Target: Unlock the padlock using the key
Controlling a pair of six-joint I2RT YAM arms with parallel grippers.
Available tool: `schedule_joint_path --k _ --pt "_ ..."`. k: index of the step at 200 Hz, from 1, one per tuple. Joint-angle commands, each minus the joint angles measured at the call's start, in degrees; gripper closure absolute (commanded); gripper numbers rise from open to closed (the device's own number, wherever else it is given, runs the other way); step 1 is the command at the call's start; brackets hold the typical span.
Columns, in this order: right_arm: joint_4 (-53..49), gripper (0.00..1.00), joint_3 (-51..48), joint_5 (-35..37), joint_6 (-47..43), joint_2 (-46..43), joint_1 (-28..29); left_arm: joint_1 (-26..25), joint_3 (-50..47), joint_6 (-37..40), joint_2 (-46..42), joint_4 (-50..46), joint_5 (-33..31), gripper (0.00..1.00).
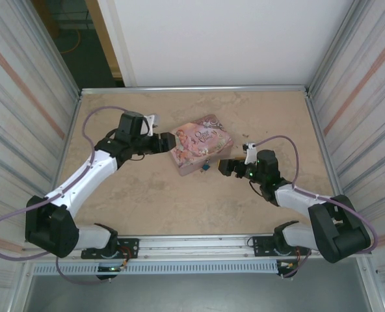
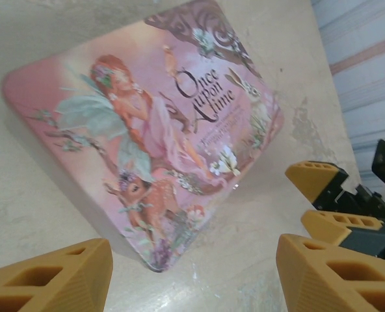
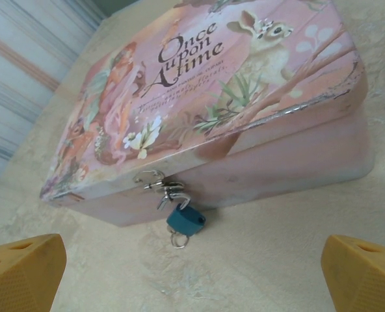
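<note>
Seen from above, a pink illustrated tin (image 1: 201, 144) lay on the pale desk (image 1: 147, 201) between two robot arms; the padlock (image 3: 186, 220), tiny, with a blue body and a silver shackle, hung from the clasp on the tin's front wall; a small metal ring (image 3: 178, 241) dangled under it, and whether it belonged to a key could not be told; the left claw (image 2: 192, 276) stood partly open and empty, the tin's near corner just ahead of its fingers; the right claw (image 3: 192, 273) gaped fully wide, empty, facing the padlock from near by; the padlock looked light, hard and smooth, free to swing on its clasp, so likely to twist away under a push; the blue body's flat sides seemed the best place to pinch it
</note>
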Motion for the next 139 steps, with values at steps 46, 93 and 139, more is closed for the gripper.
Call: schedule_joint_path --k 46,93,139 --pt "9.39 0.01 -0.93 -5.77 3.56 4.12 -0.41 -3.14 2.81 0.74 3.83 1.35 4.38 0.38" --pt "10.61 0.01 -0.89 -5.32 3.68 6.83 -0.37 -3.95 5.61 0.95 9.57 2.44 6.03 0.40" --pt "12.18 0.01 -1.02 -5.47 4.06 9.04 0.15 -4.05 7.34 0.90 13.97 2.98 7.94 0.45"
